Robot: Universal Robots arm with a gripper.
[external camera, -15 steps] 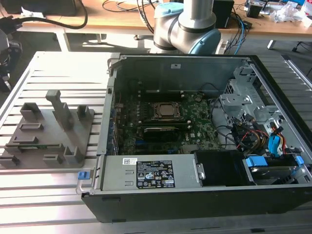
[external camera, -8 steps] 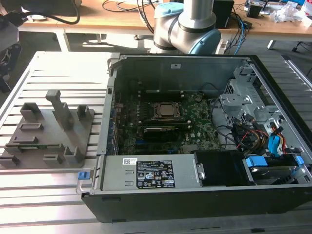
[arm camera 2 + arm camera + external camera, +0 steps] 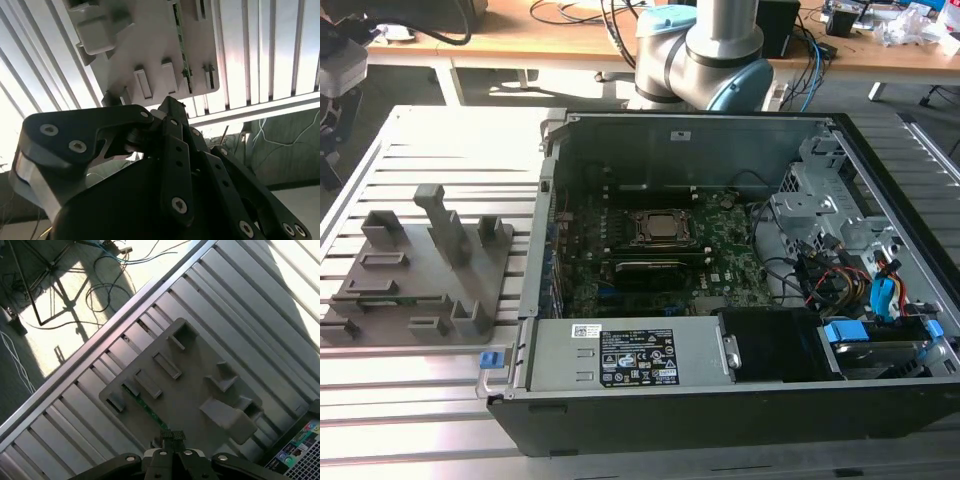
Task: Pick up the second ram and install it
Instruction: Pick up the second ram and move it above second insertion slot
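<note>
Exterior view cuts the arm off at the frame's upper edge; its grey and pale-blue lower joints stand behind the open case. The slatted metal table carries everything, and the case runs out of frame at the exterior view's right. Inside the case, cables and a drive cage hide part of the motherboard.

On the table, just beside the case at the exterior view's left, lies the grey holder. In both wrist views it lies beyond the fingers, with its near edge hidden in the first behind the gripper's black linkage. In the second wrist view its far part is cut off by the frame.

The ram sits in the holder, standing on its long edge in a slot between low grey blocks. It reads as a long, thin green strip. Its chips are too small to make out. In the first wrist view its near end runs out of sight close by the fingertips. In the second wrist view the strip stops near the fingertips, apart from them.

The gripper hangs over the holder, well clear of it. Its fingers are pressed together with nothing between them, and they meet in one narrow tip.
</note>
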